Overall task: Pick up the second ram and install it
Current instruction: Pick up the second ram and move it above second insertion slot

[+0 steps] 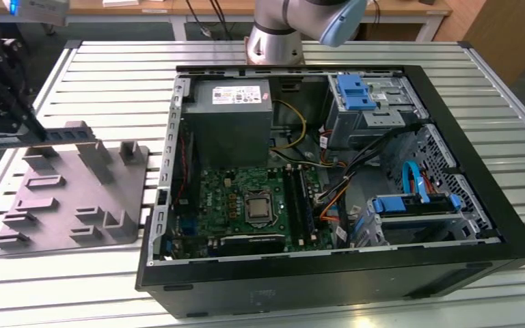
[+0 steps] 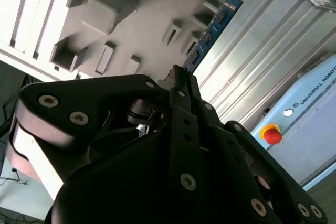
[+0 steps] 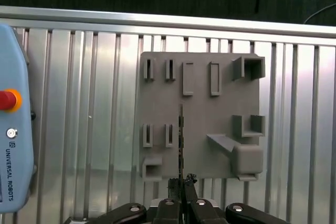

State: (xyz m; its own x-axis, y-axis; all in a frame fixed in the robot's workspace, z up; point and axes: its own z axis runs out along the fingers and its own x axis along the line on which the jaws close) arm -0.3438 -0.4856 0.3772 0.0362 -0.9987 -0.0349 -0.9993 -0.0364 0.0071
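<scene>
The second ram (image 1: 57,132) is a slim dark stick held level in the air above the grey moulded block (image 1: 71,198), at the exterior view's left. My gripper (image 1: 3,133) is shut on it near its middle. In the first wrist view the second ram (image 3: 181,140) shows edge-on, running out from my gripper (image 3: 181,183) over the grey block (image 3: 220,129). In the second wrist view its blue-green board (image 2: 210,32) sticks out past my gripper (image 2: 181,77). The open computer case (image 1: 481,225) lies at the exterior view's right, with its green motherboard (image 1: 235,198).
The slatted metal table (image 1: 117,75) carries the block and the case. A teach pendant (image 3: 13,129) with a red button lies on the table beside the block. Cables and blue drive brackets (image 1: 409,205) crowd the case's side at the exterior view's right. The arm's base (image 1: 276,41) stands behind the case.
</scene>
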